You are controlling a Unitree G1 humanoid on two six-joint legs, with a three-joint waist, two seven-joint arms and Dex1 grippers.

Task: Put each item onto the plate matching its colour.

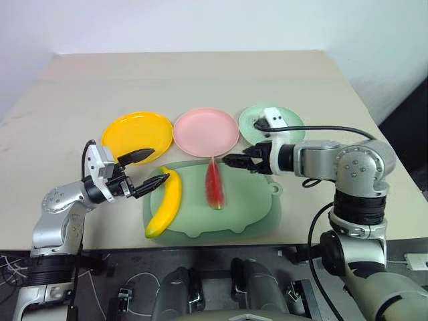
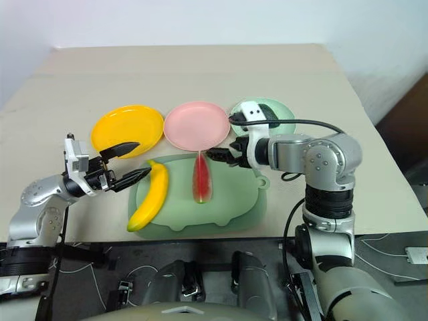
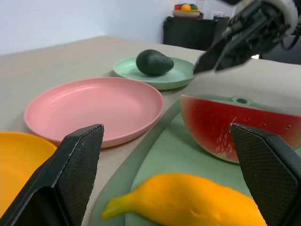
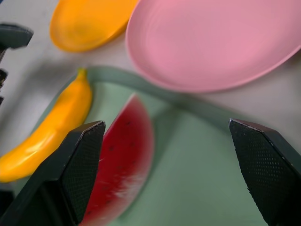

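Taking the green mat (image 1: 247, 214) as the landmark, the left gripper (image 1: 140, 170) hovers just off its left edge, fingers spread wide and empty, with the banana's (image 1: 166, 204) upper tip almost between them. The banana lies along the mat's left side, and the yellow plate (image 1: 130, 130) sits just behind the mat's left corner. The watermelon wedge (image 1: 214, 184) stands on its edge at the mat's middle, its tip pointing toward the pink plate (image 1: 206, 132), which nearly touches the mat's back edge. The right gripper (image 1: 235, 160) hangs over the mat's back edge just right of the wedge, released and holding nothing. Behind the mat's right corner the light green plate (image 1: 289, 120) already carries the avocado (image 3: 154, 62), so that item looks done.

The wedge seems the right gripper's next target. It should come down with open fingers straddling the wedge across its thin faces, near the middle rather than the tapered tip, close firmly, lift clear of the mat's rim, and keep away from the left gripper at the banana.
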